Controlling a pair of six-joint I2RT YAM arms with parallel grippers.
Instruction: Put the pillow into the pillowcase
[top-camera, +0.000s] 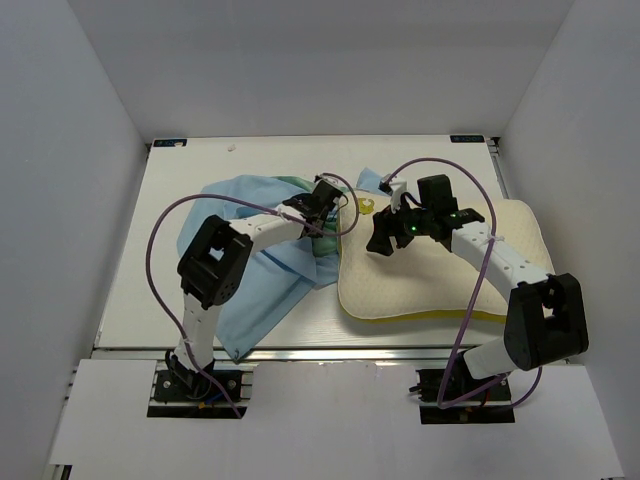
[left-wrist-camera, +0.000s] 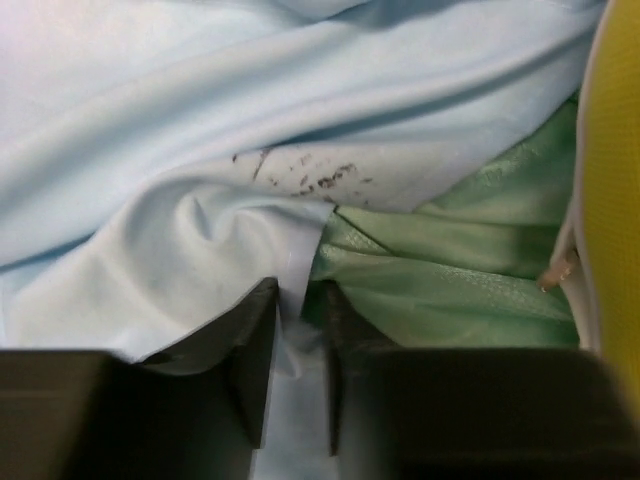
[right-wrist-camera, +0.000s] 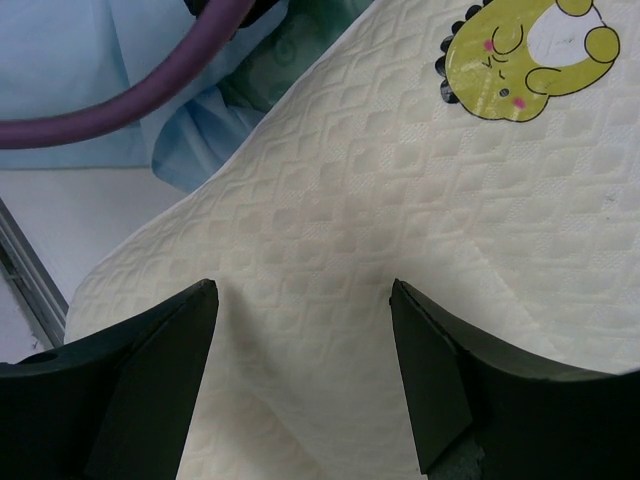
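The cream-white dimpled pillow (top-camera: 440, 275) lies at the right of the table, its yellow band along the near edge and a yellow-green mark (top-camera: 368, 207) at its far left corner. The light blue pillowcase (top-camera: 255, 265) lies crumpled to its left, mint green lining (left-wrist-camera: 450, 260) showing beside the pillow's yellow side (left-wrist-camera: 610, 170). My left gripper (top-camera: 322, 215) is shut on a fold of the pillowcase (left-wrist-camera: 298, 330) at its edge next to the pillow. My right gripper (top-camera: 383, 238) is open, its fingers (right-wrist-camera: 170, 350) pressing down on the pillow's top (right-wrist-camera: 330, 250) near the mark (right-wrist-camera: 520, 60).
A purple cable (right-wrist-camera: 120, 105) crosses the right wrist view above the pillowcase. The white table (top-camera: 180, 190) ends in a metal rail at the near edge (top-camera: 300, 352). White walls (top-camera: 60, 200) enclose three sides.
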